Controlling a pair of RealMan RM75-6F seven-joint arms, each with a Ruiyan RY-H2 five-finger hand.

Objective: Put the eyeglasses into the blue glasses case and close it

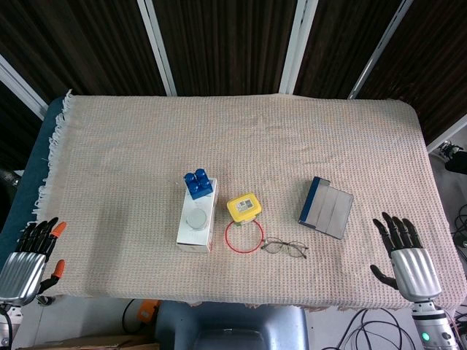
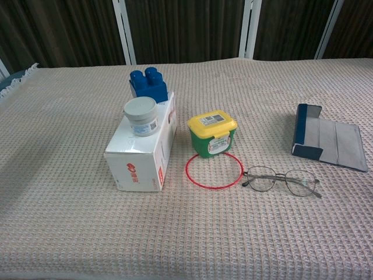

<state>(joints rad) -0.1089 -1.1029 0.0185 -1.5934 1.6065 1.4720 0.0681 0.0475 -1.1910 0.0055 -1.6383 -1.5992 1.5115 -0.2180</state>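
In the head view, I held both hands idle at the near edge of the tabletop (image 1: 109, 146). The left hand (image 1: 29, 259) and the right hand (image 1: 405, 255) both showed spread fingers and held nothing. The thin metal-framed eyeglasses (image 1: 284, 248) lay flat on the woven cloth, near the middle. The blue glasses case with grey flap (image 1: 326, 208) lay unfolded, further back and to the right, apart from them. I judged the right hand the better choice: approach from the near side, pinch the frame at the bridge, lift clear.

In the chest view, neither hand was visible. The eyeglasses (image 2: 282, 181) lay just beside a red ring (image 2: 214, 170), with a green tub with yellow lid (image 2: 213, 134) behind it. A white carton (image 2: 143, 149) carried a round grey-white jar (image 2: 141, 115) and a blue building block (image 2: 148, 84). The ring sat closest to the grasp; the path to the case (image 2: 326, 139) looked unobstructed.
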